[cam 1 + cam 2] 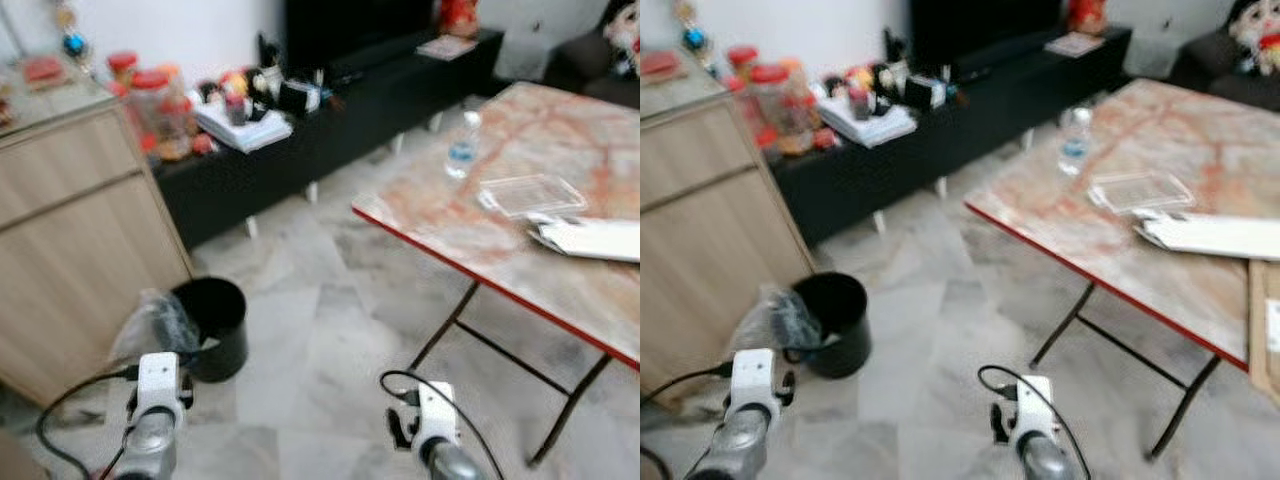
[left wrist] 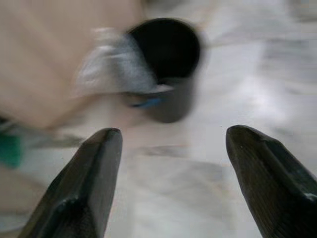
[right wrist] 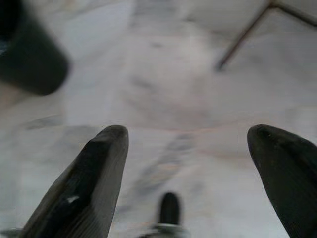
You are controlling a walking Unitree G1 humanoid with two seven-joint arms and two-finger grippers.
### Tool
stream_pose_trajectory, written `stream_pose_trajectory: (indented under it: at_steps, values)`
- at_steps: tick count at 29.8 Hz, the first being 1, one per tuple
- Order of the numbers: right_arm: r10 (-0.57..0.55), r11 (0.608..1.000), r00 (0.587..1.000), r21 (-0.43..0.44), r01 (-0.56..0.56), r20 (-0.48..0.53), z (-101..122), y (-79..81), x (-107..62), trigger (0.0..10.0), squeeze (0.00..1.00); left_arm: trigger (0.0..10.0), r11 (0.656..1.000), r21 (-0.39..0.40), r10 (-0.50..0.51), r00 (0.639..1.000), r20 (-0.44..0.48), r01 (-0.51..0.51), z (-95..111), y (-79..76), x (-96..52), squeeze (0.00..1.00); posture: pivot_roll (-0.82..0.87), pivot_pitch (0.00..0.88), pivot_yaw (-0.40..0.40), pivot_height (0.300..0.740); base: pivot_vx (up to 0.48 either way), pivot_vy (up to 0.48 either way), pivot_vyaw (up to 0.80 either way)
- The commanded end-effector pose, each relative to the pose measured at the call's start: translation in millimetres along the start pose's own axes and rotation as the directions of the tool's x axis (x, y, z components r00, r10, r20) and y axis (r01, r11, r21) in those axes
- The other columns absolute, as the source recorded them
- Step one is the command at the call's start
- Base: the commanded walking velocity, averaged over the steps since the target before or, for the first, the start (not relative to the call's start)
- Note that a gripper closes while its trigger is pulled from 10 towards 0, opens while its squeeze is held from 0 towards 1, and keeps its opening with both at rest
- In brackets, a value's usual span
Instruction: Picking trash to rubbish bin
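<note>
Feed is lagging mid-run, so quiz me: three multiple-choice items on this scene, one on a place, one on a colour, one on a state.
1. Where is the plastic bottle?
A. on the folding table
B. on the floor
C. in the bin

2. What colour is the rubbish bin?
A. white
B. black
C. red

3. How are the left gripper's fingers?
A. shut on a bottle
B. shut on nothing
C. open

Answers: 1 A, it stands upright near the table's left edge. 2 B, its wall and inside are black. 3 C, the left wrist view shows floor between the spread fingers.

Marble floor [image 1: 330,300], folding table [image 1: 560,200]
</note>
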State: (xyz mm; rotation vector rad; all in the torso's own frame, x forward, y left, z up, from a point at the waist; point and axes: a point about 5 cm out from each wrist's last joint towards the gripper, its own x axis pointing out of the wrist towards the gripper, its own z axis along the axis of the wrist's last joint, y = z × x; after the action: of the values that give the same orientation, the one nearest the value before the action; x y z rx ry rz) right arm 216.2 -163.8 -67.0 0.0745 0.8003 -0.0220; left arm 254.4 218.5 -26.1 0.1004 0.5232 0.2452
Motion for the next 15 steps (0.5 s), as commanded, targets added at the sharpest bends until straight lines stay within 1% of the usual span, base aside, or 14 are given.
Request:
stream_pose_trajectory:
  at_steps: [1,8,15]
  values:
    - [0.009,1.0,1.0,0.0,-0.009,-0.011,-2.5,4.3,-0.1,10.0,0.0,10.0,1.0,0.006,0.02,1.0,-0.018,-0.02,-3.2,8.9,-0.2,0.0,0.02,0.0,0.025,0.74,0.0,0.0,-0.73]
    - [0.007,1.0,1.0,0.0,-0.007,-0.014,-3.1,3.9,-0.3,10.0,0.0,10.0,1.0,0.01,0.017,1.0,-0.015,-0.017,-1.5,10.5,0.6,0.0,0.02,0.0,0.029,0.74,0.0,0.0,-0.72]
    - [0.003,1.0,1.0,0.005,-0.003,-0.01,-2.0,3.0,-0.1,10.0,0.0,10.0,1.0,0.006,0.009,1.0,-0.002,-0.009,3.1,8.1,2.2,0.0,0.02,0.0,0.03,0.74,0.0,0.0,-0.72]
